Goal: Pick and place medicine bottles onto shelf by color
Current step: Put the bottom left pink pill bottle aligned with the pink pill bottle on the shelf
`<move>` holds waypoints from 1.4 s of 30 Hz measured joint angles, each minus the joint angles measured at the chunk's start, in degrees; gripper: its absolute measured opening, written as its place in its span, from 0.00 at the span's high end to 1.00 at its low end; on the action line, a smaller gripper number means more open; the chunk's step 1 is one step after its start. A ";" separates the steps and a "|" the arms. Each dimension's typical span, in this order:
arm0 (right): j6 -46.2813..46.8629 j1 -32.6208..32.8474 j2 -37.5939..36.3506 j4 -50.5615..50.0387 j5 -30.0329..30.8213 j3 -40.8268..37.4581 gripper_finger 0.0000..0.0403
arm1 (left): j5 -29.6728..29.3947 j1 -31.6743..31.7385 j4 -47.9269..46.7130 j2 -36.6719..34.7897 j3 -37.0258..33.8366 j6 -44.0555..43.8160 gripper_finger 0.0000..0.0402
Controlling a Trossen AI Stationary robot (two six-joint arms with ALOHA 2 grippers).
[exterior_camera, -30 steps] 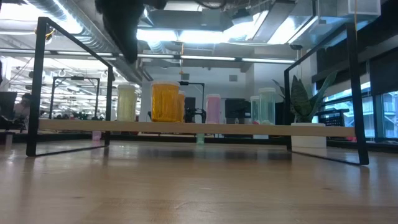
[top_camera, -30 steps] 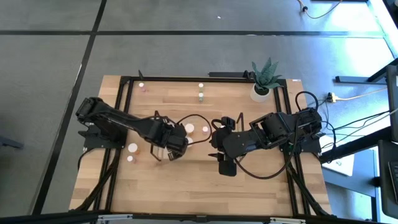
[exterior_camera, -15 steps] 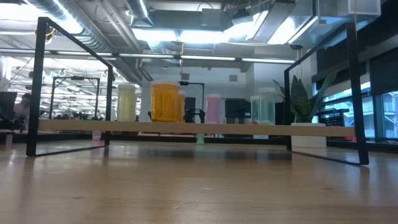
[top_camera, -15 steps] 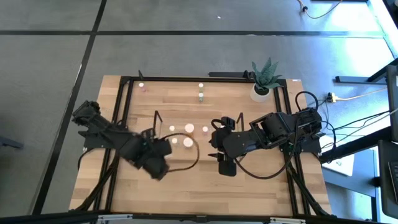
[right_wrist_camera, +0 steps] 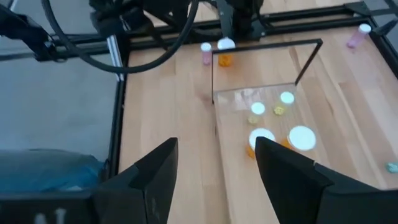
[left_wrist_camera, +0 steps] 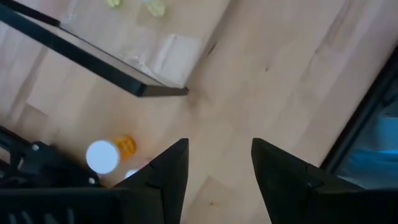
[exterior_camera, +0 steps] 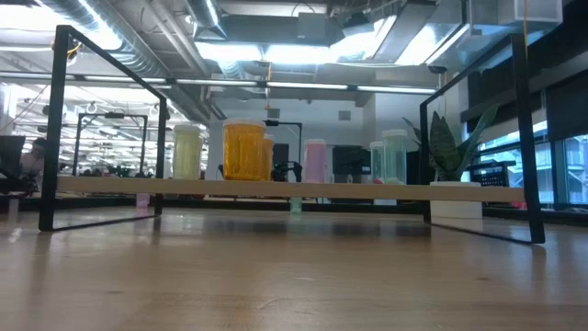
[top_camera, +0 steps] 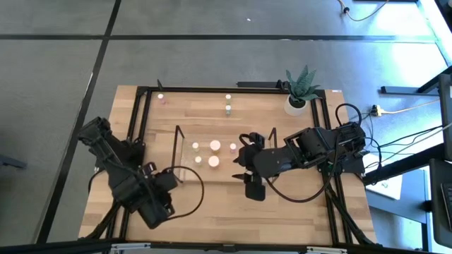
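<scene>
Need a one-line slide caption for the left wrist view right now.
Open left gripper hovering empty over bare wooden table, an orange bottle and the clear shelf's dark edge just ahead.

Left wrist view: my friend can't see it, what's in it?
Two dark, open fingers of the left gripper hang empty over the light wooden table. A small orange bottle with a white cap stands nearby, and a dark-edged corner of the clear shelf lies beyond.
</scene>
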 joint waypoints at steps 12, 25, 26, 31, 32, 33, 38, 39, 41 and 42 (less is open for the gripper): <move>-7.24 0.02 -1.26 -1.00 -6.23 1.22 0.46 | -4.40 -1.99 0.08 -7.93 -0.89 -3.62 0.58; -15.04 -0.02 -5.62 -3.04 -3.20 1.43 0.46 | 8.36 -0.16 0.19 -22.69 -23.87 -29.69 0.59; -15.93 -0.02 -5.62 -3.08 -3.33 1.42 0.46 | 10.44 -0.16 0.51 -22.83 -25.23 -31.76 0.59; -19.90 -0.02 -5.64 -3.05 -3.40 1.42 0.46 | 13.03 -0.16 4.98 -22.31 -29.77 -32.12 0.59; -20.23 -0.02 -5.64 -3.05 -3.42 1.42 0.46 | 13.01 -0.16 6.60 -22.19 -30.51 -31.70 0.59; -20.64 -0.02 -5.64 -3.03 -3.42 1.42 0.46 | 12.99 -0.18 8.29 -22.12 -31.43 -31.60 0.59; -20.98 -0.02 -5.53 -2.98 -3.42 1.42 0.46 | 13.33 -0.89 14.37 -22.05 -35.93 -31.77 0.59; -20.98 -0.02 -5.53 -2.98 -3.43 1.42 0.46 | 13.31 -0.98 14.37 -22.03 -36.59 -31.96 0.59; -21.03 -0.02 -5.53 -2.96 -3.44 1.42 0.46 | 13.25 -1.35 14.42 -22.05 -37.89 -33.59 0.59; -21.03 -0.02 -5.53 -2.96 -3.46 1.42 0.46 | 13.23 -1.51 14.46 -22.05 -38.53 -34.52 0.59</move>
